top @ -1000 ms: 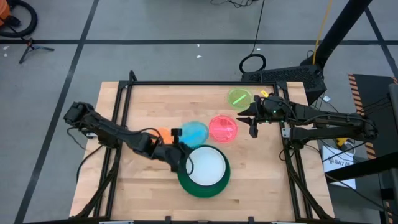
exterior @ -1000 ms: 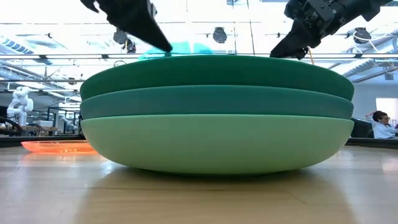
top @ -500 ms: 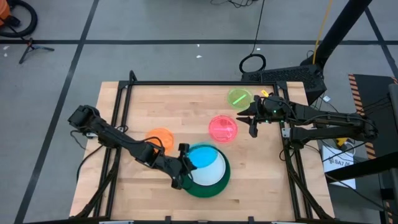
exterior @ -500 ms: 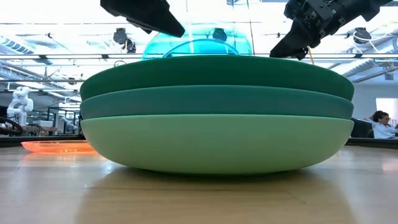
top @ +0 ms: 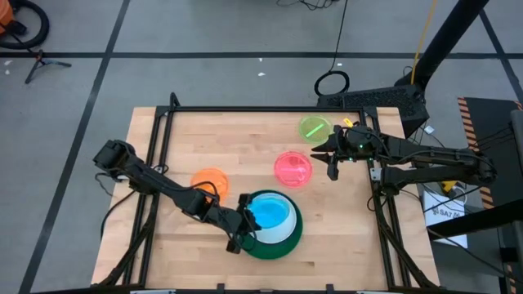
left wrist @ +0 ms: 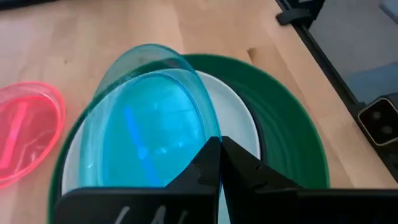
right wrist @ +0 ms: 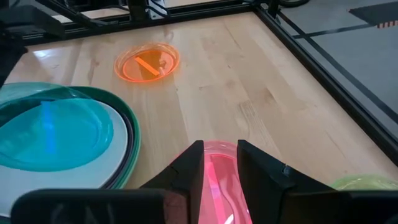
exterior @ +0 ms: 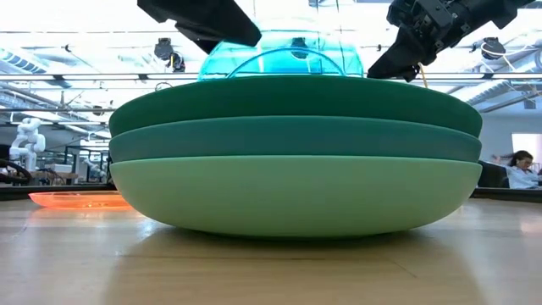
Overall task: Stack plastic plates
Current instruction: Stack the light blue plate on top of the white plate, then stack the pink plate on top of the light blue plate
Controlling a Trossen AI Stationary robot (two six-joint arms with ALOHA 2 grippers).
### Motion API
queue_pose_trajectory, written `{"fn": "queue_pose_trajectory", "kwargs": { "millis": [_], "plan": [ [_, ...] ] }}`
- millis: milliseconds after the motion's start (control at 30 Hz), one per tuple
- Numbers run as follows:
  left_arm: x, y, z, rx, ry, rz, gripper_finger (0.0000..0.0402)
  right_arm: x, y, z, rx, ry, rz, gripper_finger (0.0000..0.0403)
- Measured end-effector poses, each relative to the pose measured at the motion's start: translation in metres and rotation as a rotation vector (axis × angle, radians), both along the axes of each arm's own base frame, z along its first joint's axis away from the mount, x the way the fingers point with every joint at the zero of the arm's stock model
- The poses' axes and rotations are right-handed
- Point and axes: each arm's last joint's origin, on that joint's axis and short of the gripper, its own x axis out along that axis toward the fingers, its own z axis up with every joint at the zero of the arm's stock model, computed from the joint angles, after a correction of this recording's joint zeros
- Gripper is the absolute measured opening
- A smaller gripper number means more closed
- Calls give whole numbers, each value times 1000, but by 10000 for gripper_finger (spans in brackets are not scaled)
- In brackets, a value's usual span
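Observation:
A stack of plastic plates (top: 282,238) stands near the table's front edge. In the low view it shows mint (exterior: 296,195) at the bottom, teal (exterior: 296,140), then dark green (exterior: 296,97). A white plate (left wrist: 242,124) lies in the top one. My left gripper (left wrist: 219,144) is shut on a translucent blue plate (left wrist: 149,130), tilted over the white plate. My right gripper (right wrist: 219,158) hovers open above the pink plate (top: 292,167), with nothing between its fingers. The orange plate (top: 211,180) and the lime plate (top: 315,128) lie flat on the table. My left gripper pinches the blue plate's rim (left wrist: 205,142) between its two fingers, on the side toward the table's left. The fingers slant down from the table's left. The plate sits tilted over the white plate. Whether its low edge touches the white plate, I cannot tell.
A black frame (top: 245,109) runs along the table's far edge and down its left and right sides. Bare wood (top: 180,139) lies at the far left, and more between the stack and the right edge.
My left gripper has carried the blue plate from beside the orange plate toward the table's near edge and over the stack, tipping downward as it went. The plate now stands tilted above the white plate. The orange plate, half covered before, shows whole.

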Motion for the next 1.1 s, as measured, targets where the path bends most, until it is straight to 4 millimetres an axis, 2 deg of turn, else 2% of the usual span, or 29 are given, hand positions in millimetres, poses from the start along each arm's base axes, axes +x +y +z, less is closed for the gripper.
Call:
{"fn": "queue_pose_trajectory", "kwargs": {
  "millis": [200, 500, 633, 867, 1000, 1100],
  "plan": [
    [3, -1, -4, -30, 7, 2, 12, 0, 0, 0, -8, 1, 4, 89],
    [4, -2, -7, -48, 16, 10, 89, 0, 0, 0, -2, 2, 1, 89],
    [1, 1, -10, 14, 56, -16, 102, 3, -1, -3, 22, 15, -10, 89],
    [-17, 11, -3, 193, 142, -47, 103, 16, -4, -13, 160, 32, -100, 89],
    [-31, 20, 8, 297, 156, -42, 103, 26, -8, -28, 262, 94, -234, 89],
    [-43, 30, 9, 351, 158, -45, 103, 35, -11, -43, 341, 149, -313, 89]
  ]
}}
